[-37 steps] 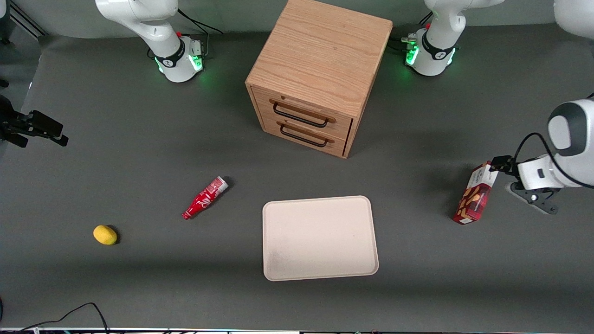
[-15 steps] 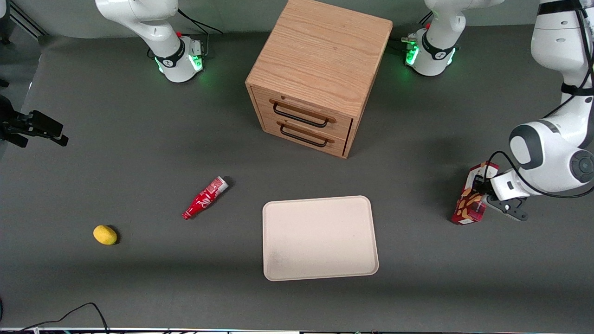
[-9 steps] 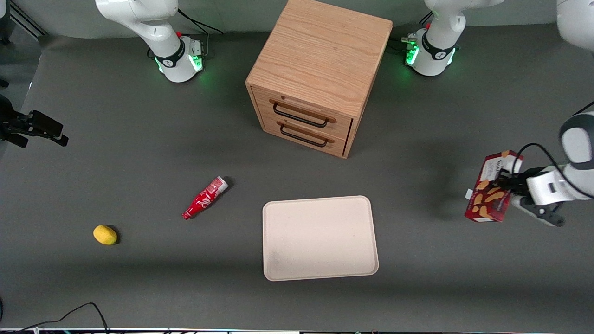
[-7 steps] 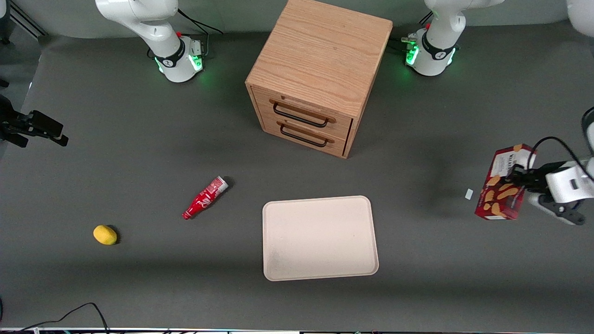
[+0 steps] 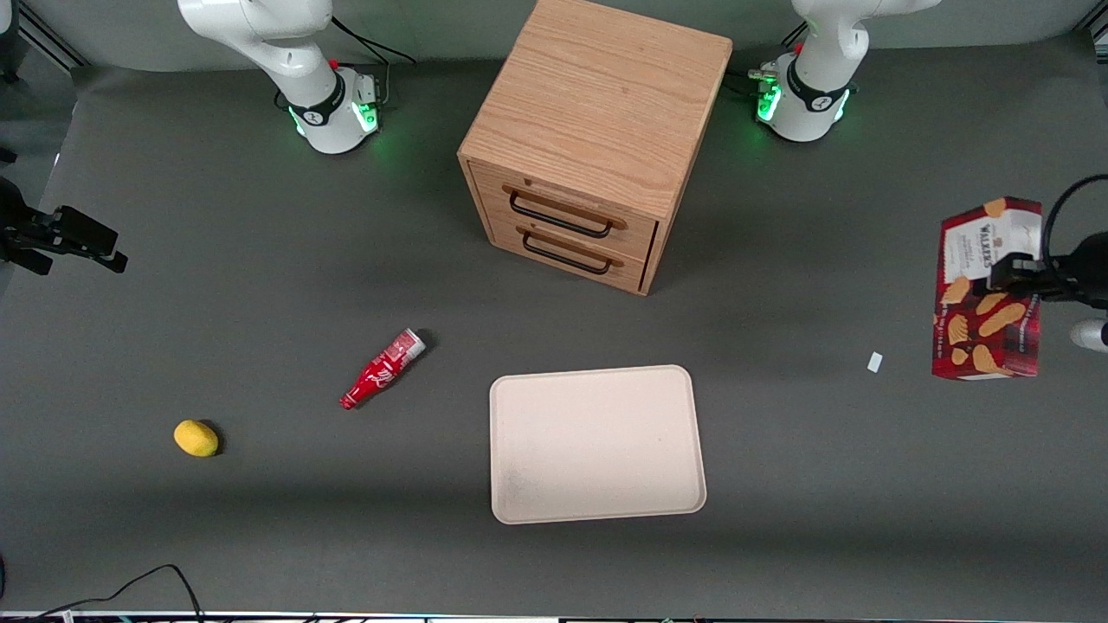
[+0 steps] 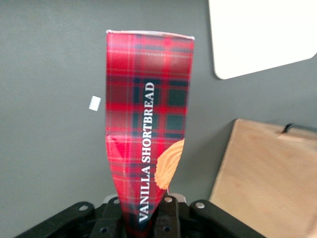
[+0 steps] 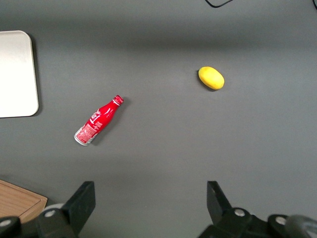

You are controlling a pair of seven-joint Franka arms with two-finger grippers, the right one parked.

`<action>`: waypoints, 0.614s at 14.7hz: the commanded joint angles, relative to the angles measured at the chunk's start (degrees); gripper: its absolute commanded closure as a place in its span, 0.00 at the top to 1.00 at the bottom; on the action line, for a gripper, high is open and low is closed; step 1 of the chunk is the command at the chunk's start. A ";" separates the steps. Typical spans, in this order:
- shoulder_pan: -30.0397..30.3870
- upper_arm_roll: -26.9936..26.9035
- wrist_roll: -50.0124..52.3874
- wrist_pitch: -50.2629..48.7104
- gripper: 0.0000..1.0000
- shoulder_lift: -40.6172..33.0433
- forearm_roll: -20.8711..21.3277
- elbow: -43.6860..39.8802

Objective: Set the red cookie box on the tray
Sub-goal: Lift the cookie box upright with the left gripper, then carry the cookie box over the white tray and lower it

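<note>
Between claw (image 6: 143,218) fingers: red cookie box (image 6: 148,124)

Even overhead light, soft shadows; the wrist close-up is slightly blurred.

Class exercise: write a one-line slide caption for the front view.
Left end effector holds the red cookie box aloft at the working arm's end of the table, not yet over the tray.

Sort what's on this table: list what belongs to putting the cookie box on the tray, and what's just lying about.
Belongs to the job:
red cookie box, lifted off the table toward the working arm's end
gripper, shut on the box
tray, nothing on it

Lying about:
red bottle
lemon
wooden drawer cabinet
small white scrap
</note>
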State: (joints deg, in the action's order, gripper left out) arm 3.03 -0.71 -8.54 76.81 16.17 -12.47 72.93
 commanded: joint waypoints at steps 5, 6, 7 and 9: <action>-1.53 16.16 27.49 6.56 0.00 1.93 3.86 -1.13; -2.49 17.75 30.57 9.99 0.00 3.07 4.38 -0.60; -3.63 19.07 33.21 13.76 0.00 4.99 5.26 0.27; -6.10 20.31 37.88 22.28 0.00 9.56 7.80 1.77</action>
State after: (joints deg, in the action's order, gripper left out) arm -0.81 18.57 24.11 92.50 21.01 -7.17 74.14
